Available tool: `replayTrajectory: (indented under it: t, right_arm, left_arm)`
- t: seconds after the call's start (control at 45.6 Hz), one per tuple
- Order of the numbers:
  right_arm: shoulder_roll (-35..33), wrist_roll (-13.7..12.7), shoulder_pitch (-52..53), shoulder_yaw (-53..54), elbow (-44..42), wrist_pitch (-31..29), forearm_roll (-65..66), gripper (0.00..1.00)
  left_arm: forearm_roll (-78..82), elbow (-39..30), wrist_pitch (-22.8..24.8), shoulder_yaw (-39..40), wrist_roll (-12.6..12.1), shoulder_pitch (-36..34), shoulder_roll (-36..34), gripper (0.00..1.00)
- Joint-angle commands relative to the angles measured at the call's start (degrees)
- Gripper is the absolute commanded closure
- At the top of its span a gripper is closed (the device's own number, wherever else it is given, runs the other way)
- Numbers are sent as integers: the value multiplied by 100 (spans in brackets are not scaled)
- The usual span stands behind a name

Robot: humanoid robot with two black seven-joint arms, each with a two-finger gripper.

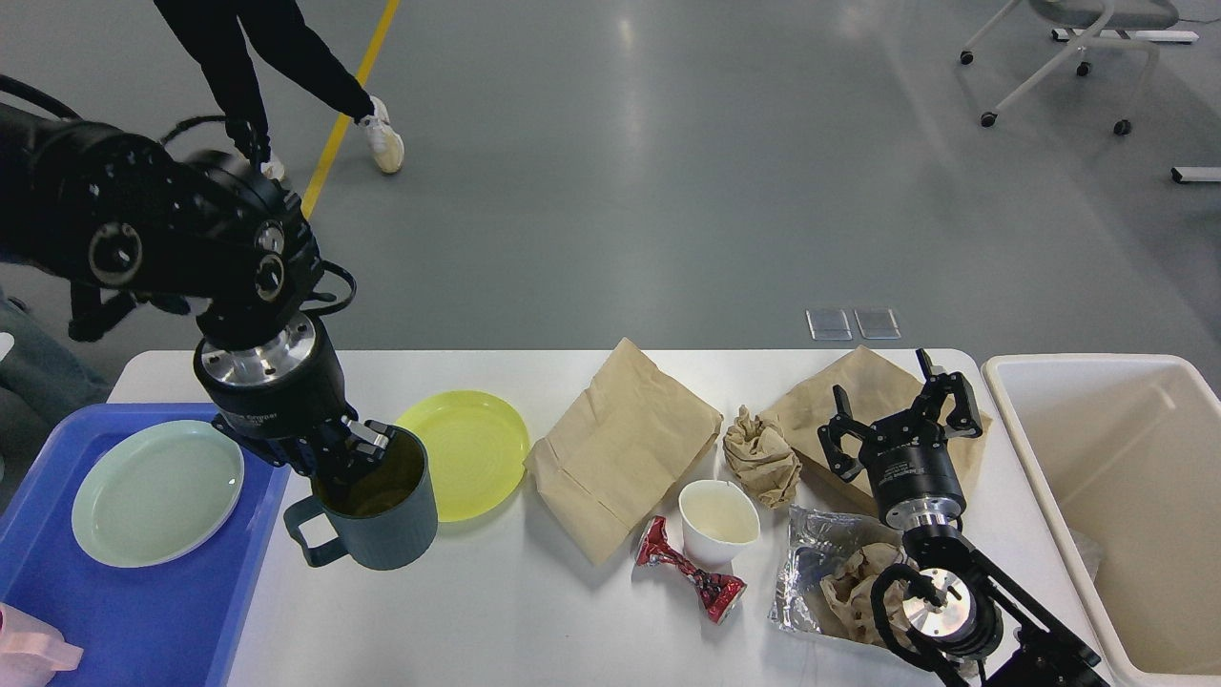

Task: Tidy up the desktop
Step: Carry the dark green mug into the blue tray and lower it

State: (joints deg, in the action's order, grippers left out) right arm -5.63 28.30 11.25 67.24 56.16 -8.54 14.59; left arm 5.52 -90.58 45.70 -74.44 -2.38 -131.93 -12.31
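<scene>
The white desktop (477,611) spans the view. My left gripper (355,450) is shut on the rim of a dark teal mug (380,515), one finger inside it, holding it just right of the blue tray (143,611). A pale green plate (157,492) lies in the tray. A yellow plate (467,468) lies on the desktop behind the mug. My right gripper (901,410) is open and empty, over a brown paper bag (863,391). Nearby lie a larger brown bag (620,448), a crumpled paper ball (760,456), a white paper cup (718,520), a red wrapper (689,569) and foil (811,563) with crumpled paper (854,587).
A cream-white bin (1126,496) stands off the desktop's right end. A pink object (29,654) sits at the tray's near left corner. A person's legs (277,67) are on the floor behind, and an office chair (1078,48) at far right.
</scene>
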Motion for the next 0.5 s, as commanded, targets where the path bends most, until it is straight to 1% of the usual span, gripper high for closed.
replayTrajectory:
  t: [0.0, 0.088, 0.241, 0.417, 0.483]
  right_arm:
    - [0, 0, 0, 0, 0, 1, 0, 0]
    - [0, 0, 0, 0, 0, 1, 0, 0]
    - [0, 0, 8, 0, 0, -8, 0, 0]
    - [0, 0, 9, 0, 0, -8, 0, 0]
    - [0, 0, 8, 0, 0, 1, 0, 0]
  left_arm:
    - [-157, -21, 492, -18, 1, -535, -87, 100]
    - [-192, -74, 668, -106, 18, -833, -289, 100]
    - [-254, -83, 930, -325, 53, -1344, -325, 100]
    - [-289, -83, 930, -361, 53, -1423, -325, 100]
    - [-306, -74, 930, -510, 62, -1406, -351, 100]
